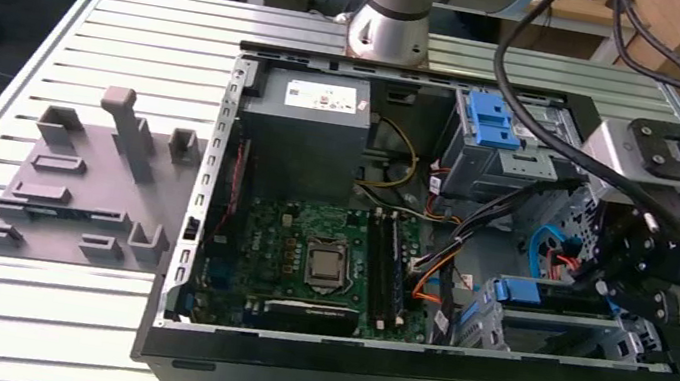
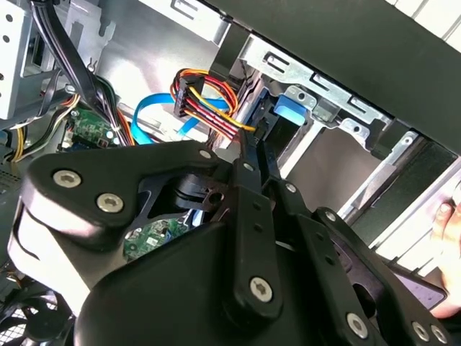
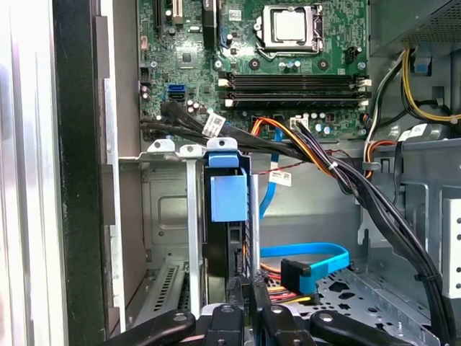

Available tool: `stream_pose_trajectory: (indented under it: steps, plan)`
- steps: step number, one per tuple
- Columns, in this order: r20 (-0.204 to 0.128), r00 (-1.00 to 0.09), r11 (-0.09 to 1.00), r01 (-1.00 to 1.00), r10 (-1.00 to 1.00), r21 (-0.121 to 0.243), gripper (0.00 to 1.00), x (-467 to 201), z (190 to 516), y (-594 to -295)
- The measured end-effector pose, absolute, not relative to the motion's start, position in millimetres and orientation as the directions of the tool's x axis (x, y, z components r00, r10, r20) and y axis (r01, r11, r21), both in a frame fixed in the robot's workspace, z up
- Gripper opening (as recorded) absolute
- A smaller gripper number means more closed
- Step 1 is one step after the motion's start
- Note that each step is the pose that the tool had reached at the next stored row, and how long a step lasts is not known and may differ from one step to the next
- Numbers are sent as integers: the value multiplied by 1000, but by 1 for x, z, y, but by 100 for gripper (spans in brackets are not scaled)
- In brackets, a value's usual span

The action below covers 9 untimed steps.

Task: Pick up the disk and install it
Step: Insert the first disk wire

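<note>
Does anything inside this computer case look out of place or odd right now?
Nothing looks damaged or spilled. The disk stands on edge in the drive bay with the gripper at its end. One oddity: a blue ribbon cable lies loose on the case floor beside the bay, its connector plugged into nothing that I can see.

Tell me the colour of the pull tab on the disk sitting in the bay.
Blue, clearest in the first wrist view: the disk.
</note>
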<state>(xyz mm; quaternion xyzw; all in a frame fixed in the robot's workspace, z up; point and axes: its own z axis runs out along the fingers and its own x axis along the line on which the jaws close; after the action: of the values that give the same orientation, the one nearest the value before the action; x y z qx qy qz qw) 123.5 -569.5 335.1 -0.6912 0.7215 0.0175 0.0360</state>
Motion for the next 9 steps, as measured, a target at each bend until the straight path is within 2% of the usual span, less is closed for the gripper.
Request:
stream_pose_trajectory:
  steps: [9]
  plan:
    - [-78,-42,44,-999,-996,-24,17,124,332,-570]
